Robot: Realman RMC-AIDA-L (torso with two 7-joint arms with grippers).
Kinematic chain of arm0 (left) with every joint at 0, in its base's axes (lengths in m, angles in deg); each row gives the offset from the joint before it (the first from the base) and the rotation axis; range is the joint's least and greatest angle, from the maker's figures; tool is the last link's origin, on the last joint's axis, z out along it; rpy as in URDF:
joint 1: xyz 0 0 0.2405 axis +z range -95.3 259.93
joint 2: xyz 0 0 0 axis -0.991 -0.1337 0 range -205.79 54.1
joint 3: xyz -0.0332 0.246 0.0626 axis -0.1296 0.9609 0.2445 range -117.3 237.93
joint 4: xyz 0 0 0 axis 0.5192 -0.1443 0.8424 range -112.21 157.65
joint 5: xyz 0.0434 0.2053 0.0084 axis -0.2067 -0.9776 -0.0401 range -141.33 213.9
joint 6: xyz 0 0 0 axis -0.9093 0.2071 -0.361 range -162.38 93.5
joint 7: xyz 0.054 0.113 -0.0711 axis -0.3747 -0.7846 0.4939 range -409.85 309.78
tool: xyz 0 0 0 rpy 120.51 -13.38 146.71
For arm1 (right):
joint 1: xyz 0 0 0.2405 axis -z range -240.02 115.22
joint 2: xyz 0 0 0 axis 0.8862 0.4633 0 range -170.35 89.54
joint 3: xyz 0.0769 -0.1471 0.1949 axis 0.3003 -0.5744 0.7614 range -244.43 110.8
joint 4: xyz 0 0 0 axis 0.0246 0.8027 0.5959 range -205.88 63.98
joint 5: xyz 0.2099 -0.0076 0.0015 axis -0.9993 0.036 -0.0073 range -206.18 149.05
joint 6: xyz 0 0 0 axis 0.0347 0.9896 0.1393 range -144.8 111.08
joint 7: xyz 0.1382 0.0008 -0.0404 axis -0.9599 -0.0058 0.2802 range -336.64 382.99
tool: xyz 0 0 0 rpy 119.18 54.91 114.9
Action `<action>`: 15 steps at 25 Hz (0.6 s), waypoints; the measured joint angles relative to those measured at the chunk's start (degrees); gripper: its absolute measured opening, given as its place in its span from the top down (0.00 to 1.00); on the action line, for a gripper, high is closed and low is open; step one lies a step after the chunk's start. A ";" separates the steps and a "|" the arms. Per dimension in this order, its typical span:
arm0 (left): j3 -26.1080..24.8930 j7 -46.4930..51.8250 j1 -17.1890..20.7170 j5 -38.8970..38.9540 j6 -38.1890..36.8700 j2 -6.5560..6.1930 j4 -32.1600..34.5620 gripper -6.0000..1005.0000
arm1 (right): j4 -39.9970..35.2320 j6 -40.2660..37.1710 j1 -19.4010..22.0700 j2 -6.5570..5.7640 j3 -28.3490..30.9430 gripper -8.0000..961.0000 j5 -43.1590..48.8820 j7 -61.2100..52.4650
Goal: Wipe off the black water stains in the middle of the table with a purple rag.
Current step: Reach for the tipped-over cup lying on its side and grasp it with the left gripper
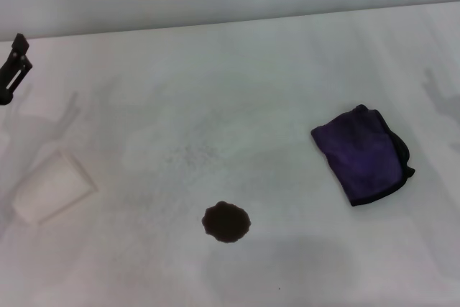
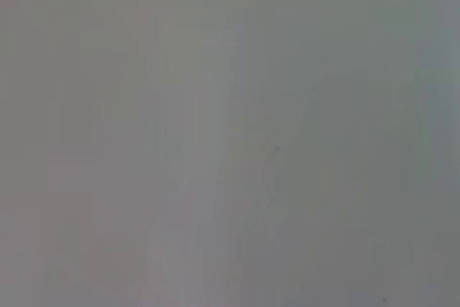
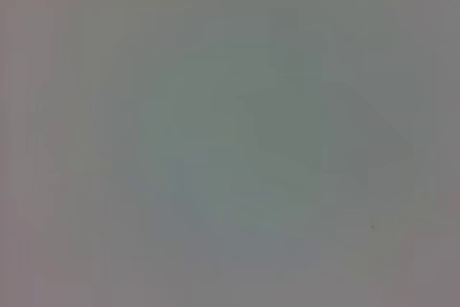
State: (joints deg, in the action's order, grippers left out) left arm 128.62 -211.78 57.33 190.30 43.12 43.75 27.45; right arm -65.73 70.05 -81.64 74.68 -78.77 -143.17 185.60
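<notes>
In the head view a dark brown-black water stain (image 1: 226, 221) with scalloped edges lies on the white table (image 1: 237, 91), near the front middle. The purple rag (image 1: 364, 154), folded, with black edge trim, lies flat to the right of the stain, well apart from it. My left gripper (image 1: 14, 66) shows only as a black tip at the far left edge, above the table. My right gripper is out of view. Both wrist views show only plain grey surface.
A small white paper cup (image 1: 52, 187) lies on its side at the left of the table, below the left gripper. The table's far edge (image 1: 230, 23) meets a pale wall.
</notes>
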 joint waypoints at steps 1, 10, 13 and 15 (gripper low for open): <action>0.00 0.00 0.12 0.07 0.13 0.03 -0.02 0.11 | -0.02 -0.03 0.02 -0.02 0.00 0.09 0.00 0.00; -0.12 -0.05 0.88 0.24 2.12 0.03 -0.29 0.11 | 0.01 -0.42 0.01 -0.05 0.01 0.09 0.00 0.00; -0.31 -0.06 2.10 0.36 3.15 -0.04 0.01 0.11 | -0.03 -0.29 -0.04 -0.05 0.00 0.09 0.00 0.00; -0.33 0.01 2.36 0.36 3.57 -0.07 0.01 0.11 | -0.04 -0.54 -0.07 -0.05 0.01 0.09 0.00 0.00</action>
State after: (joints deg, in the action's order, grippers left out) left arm 128.29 -211.76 59.69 190.66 46.69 43.67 27.46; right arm -65.77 69.51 -81.71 74.64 -78.76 -143.17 185.60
